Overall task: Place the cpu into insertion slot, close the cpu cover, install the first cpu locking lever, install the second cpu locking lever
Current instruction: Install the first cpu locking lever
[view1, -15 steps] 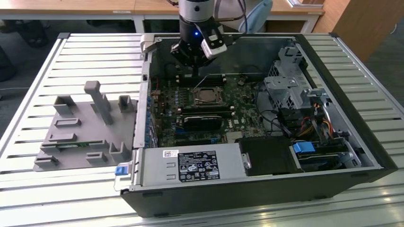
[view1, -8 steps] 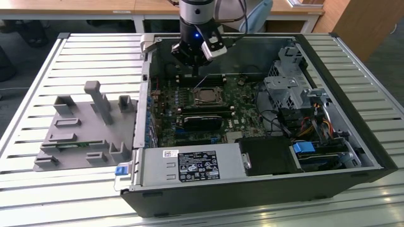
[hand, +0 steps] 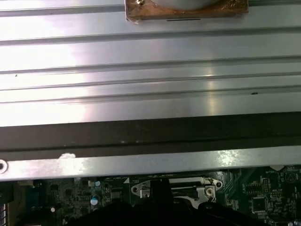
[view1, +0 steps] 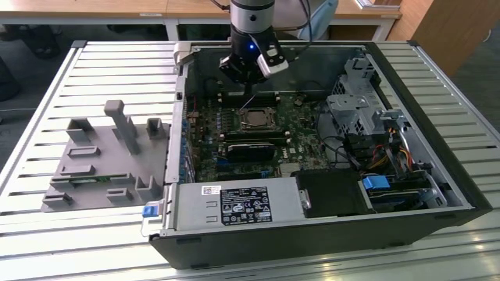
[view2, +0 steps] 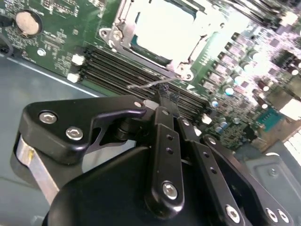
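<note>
Space above insertion slot [view1: 254, 120] free; memory slots [view1: 252, 139] flank it; drive cage [view1: 353, 111], case walls [view1: 312, 240] hem sides.

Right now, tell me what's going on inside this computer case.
A single robot arm is working over the motherboard in the open computer case. Its end effector appears shut on the thin wire locking lever beside the insertion slot. The cpu already sits in the slot, and the cpu cover looks lowered over it. The lever is raised, not yet latched.
</note>
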Robot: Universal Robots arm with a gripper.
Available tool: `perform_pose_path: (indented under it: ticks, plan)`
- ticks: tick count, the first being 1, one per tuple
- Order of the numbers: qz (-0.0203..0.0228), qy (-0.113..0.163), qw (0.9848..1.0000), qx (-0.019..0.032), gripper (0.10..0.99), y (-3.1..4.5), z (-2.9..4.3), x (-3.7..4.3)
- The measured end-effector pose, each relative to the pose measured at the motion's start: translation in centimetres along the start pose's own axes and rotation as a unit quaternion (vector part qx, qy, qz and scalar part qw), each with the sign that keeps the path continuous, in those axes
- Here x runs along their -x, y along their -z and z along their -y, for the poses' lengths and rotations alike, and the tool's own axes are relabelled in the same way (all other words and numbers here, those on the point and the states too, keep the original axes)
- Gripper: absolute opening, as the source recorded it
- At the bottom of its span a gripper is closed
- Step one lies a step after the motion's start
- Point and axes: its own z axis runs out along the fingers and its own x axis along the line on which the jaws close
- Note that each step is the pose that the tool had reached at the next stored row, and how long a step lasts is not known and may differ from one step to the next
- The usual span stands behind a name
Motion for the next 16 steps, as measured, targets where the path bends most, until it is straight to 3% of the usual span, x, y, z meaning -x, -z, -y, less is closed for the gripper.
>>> perform_pose_path:
  ticks: [7,16]
  plan:
    - [-0.0001,0.0,1.0,-0.0002,0.106,-0.45,-0.01,0.42]
    - [-0.0001,0.001,1.0,-0.0001,0.106,-1.1,-0.13,1.58]
